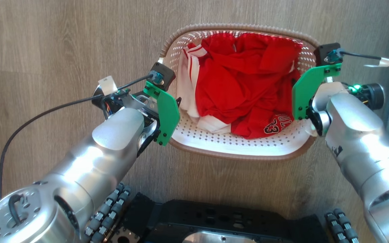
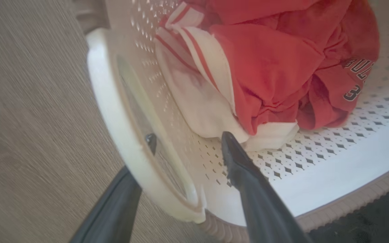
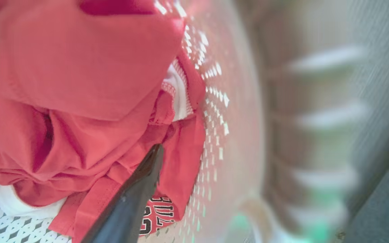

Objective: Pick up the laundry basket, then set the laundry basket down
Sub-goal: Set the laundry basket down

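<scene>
I have the laundry basket (image 1: 241, 148) square in front of me on the head camera, over the wood-grain floor (image 1: 46, 40) just ahead of my dark base (image 1: 214, 216); I cannot tell whether it rests on the boards or is clear of them. It is a rounded rectangle with its long axis running from my left to my right, mouth facing up, one long wall turned to me. The walls are cream-white plastic pierced with small diamond holes, smooth and glossy below a brown rim with a ribbed, woven look. Inside is a crumpled red jersey (image 1: 245, 84) with black-and-white lettering near its lower edge, piled against a white garment with red stripes (image 1: 189, 74) on the left side. The left gripper (image 2: 187, 141) is at the basket's left end with its jaws spread: one dark finger runs outside the white side handle (image 2: 113, 111), its tip showing through the handle's opening, the other reaches inside the wall, just beside the white cloth. The right gripper (image 1: 303, 92), under its green bracket, is at the right end; one finger (image 3: 133, 195) lies inside over the red fabric, its partner is hidden, and the jaws stand wide apart
</scene>
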